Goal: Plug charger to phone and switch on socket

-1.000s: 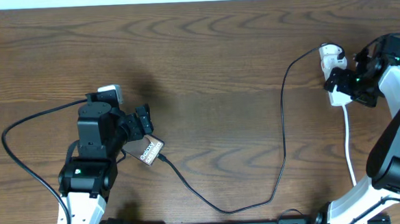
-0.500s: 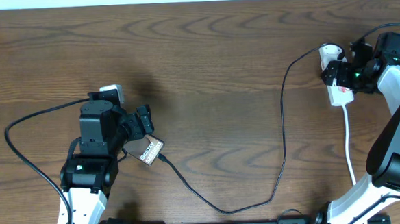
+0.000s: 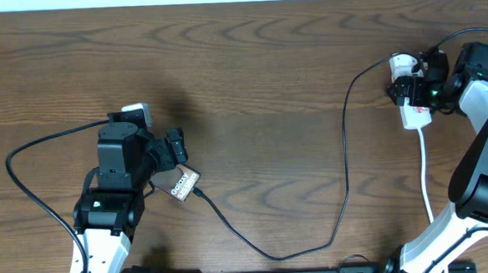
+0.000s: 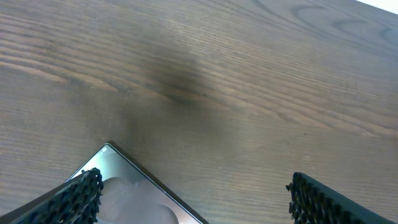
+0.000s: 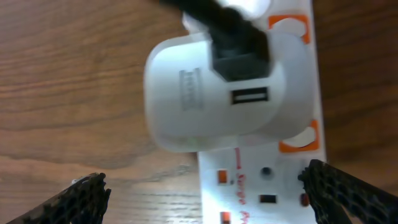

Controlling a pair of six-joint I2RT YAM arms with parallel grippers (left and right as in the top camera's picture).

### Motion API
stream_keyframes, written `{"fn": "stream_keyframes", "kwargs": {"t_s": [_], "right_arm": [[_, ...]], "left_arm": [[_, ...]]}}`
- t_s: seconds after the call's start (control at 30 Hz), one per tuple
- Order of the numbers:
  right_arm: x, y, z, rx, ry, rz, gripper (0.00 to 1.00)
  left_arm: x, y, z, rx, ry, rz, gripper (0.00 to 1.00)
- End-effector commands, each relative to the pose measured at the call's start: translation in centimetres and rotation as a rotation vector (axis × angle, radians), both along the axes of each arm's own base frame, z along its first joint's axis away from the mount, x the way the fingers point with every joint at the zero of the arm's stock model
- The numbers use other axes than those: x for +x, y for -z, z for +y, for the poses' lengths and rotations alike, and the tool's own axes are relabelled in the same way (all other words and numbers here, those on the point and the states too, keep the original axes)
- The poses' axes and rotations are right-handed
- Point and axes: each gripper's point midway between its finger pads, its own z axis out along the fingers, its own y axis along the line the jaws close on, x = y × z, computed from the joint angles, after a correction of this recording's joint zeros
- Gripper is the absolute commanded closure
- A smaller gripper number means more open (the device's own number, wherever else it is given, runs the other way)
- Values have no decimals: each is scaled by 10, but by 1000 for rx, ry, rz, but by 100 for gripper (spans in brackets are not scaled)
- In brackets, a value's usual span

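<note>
The phone lies flat at the left, "Galaxy" end facing right, with the charger cable meeting its right end. The cable loops along the table's front and up to a white adapter on the socket strip. My left gripper is open over the phone's far end; the left wrist view shows a phone corner between the fingers. My right gripper is open above the strip. In the right wrist view its fingers straddle the strip just below the adapter.
The strip's white cord runs down toward the right arm's base. A thick black arm cable arcs at the far left. Brown wood tabletop lies between the arms.
My right gripper has shifted away along the strip, toward the white adapter. The left arm, the phone and the cable have barely moved.
</note>
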Motion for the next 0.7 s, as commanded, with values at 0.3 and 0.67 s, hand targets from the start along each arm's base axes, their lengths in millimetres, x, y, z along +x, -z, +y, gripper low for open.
{"fn": "stream_keyframes", "kwargs": {"t_s": [0.3,0.67], "right_arm": [[12,-3,-2,1,-29,-64,1],[17,-7,7,60,-35,-91,1]], "left_arm": [[4,-8,0,-3,-10,-16,7],[4,-8,0,-3,-10,-16,7]]}}
